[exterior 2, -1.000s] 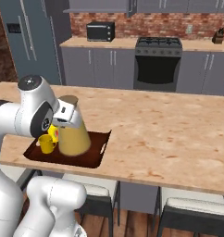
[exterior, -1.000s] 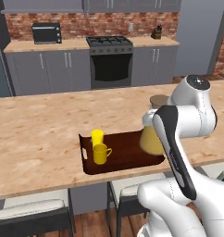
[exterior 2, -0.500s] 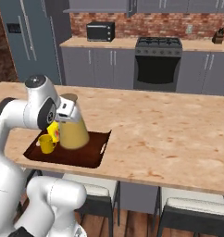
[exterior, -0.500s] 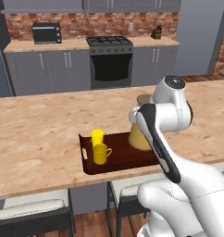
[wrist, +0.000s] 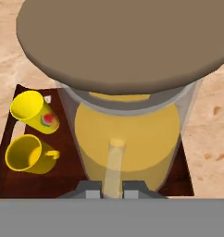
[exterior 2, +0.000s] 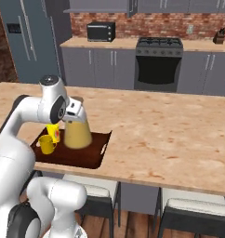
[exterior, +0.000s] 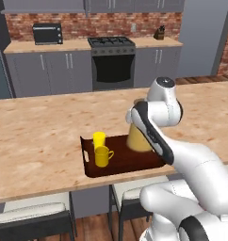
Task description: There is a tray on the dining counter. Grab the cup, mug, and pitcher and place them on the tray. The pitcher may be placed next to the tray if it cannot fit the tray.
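Flat dark brown rectangular tray (exterior: pixel 117 167) with raised rim, lying on the long light tan wood-grain table (exterior: pixel 36 141), just below centre in the left base view and at lower left in the right base view (exterior 2: pixel 93 160). On the tray's left part in the left base view: tall bright yellow handleless cup (exterior: pixel 99 139), upright, and just in front of it the short golden-yellow mug (exterior: pixel 102 156) with loop handle, close beside each other; touching or not, cannot tell. In the hand view, cup (wrist: pixel 34 112) at left with a red fruit picture on its side, mug (wrist: pixel 27 153) below it, handle pointing right. Further right on the tray, near frame centre: clear glass conical pitcher (exterior: pixel 136 140) of orange-yellow juice, upright, base on or just over the tray floor, partly hidden by the white arm. In the right base view, mug (exterior 2: pixel 46 144) and cup (exterior 2: pixel 54 131) at left, pitcher (exterior 2: pixel 77 134) just right of them. In the hand view, round tan lid across the top, juice-filled body (wrist: pixel 127 139) below. Pincer (exterior 2: pixel 71 110) at the pitcher's neck, nearly closed, apparently clamped on the pitcher near the top; fingertip contact hidden behind lid and arm. Along the upper part of both base views: grey cabinets, black stove (exterior: pixel 112 61), black microwave (exterior: pixel 47 34), red brick wall.
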